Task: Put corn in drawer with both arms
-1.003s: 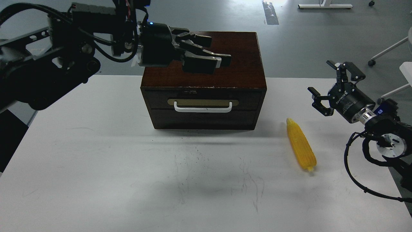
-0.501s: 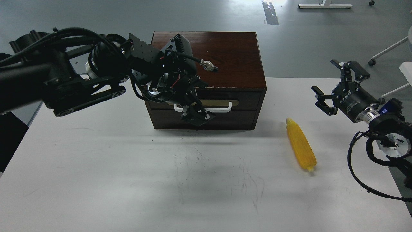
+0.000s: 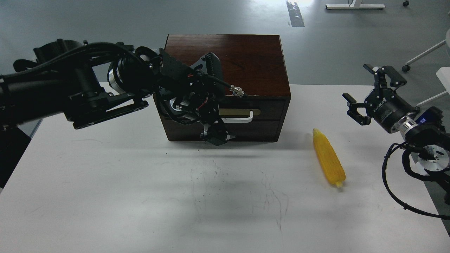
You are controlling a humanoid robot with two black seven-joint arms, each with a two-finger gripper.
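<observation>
You had barely begun: the drawer at frame centre was shut, your left pincer hung before it, fingers indistinguishable. The corn lay on the tabletop at right, below your spread, empty right pincer.

Handle: left part hidden behind left gripper. Drawer: left front covered likewise. Left gripper: dark, finger spread not discernible. Chair: cut by right edge.

The white scuffed surface carries a dark wooden box at twelve o'clock and the corn at three o'clock.
</observation>
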